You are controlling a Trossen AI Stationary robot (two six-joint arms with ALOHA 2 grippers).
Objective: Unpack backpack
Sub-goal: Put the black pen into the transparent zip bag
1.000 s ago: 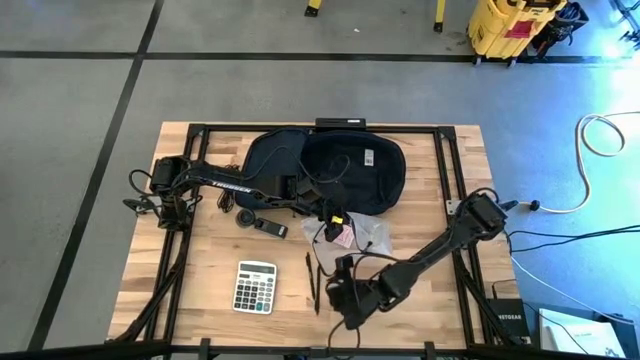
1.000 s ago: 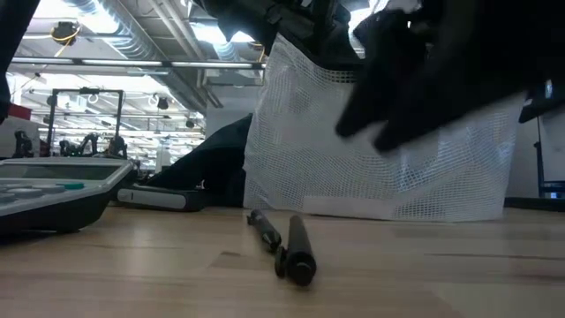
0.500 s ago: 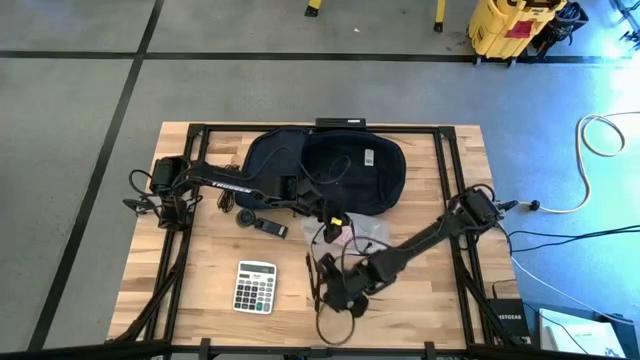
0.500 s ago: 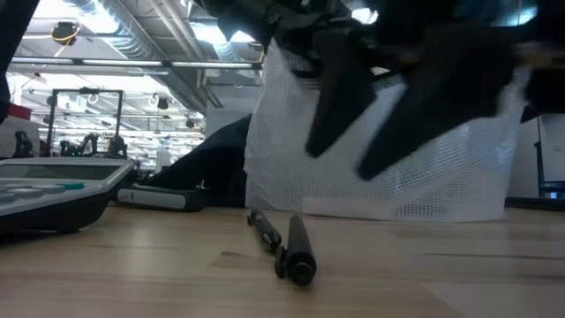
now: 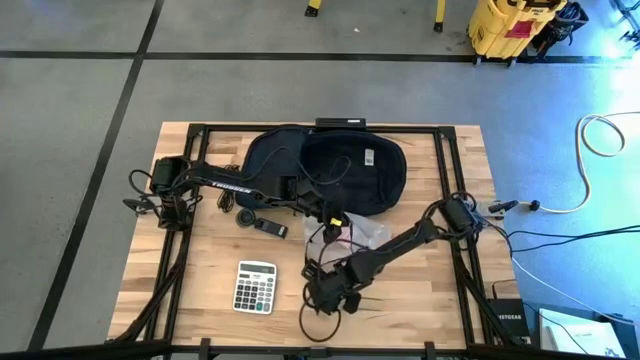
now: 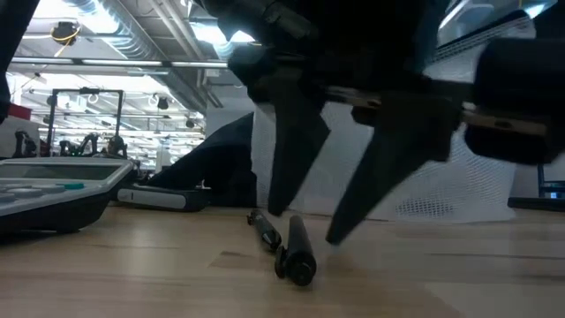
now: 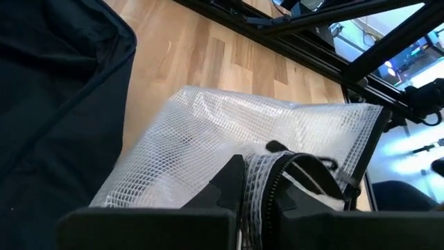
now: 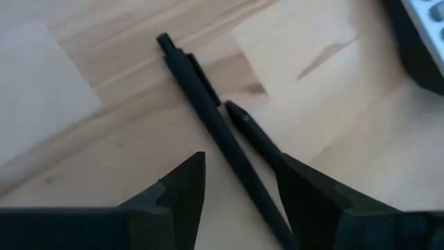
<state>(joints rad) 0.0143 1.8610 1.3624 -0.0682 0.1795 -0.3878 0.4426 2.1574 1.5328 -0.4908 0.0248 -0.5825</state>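
Observation:
The dark backpack lies at the table's far middle, resting on its back. In front of it stands a clear mesh plastic pouch, and my left gripper is shut on the pouch's top. Two black pens lie side by side on the wood near the front middle. My right gripper hangs open just above them, pointing steeply down. One finger is on each side of the longer pen, and neither finger touches it. My left gripper pinches the pouch's zippered top edge between its two fingers. It comes slanting down from the table's left. The pouch hangs upright below the fingers, with its lower edge on the table.
A calculator lies left of the pens. A small black device lies between the calculator and the backpack. Black frame rails run along the table's sides. Bare wood lies to the right of the pens.
My right gripper has swung toward the table's left edge and sunk until it hangs over the pens. Its wrist has rolled on the way. The pens and the pouch have stayed where they were.

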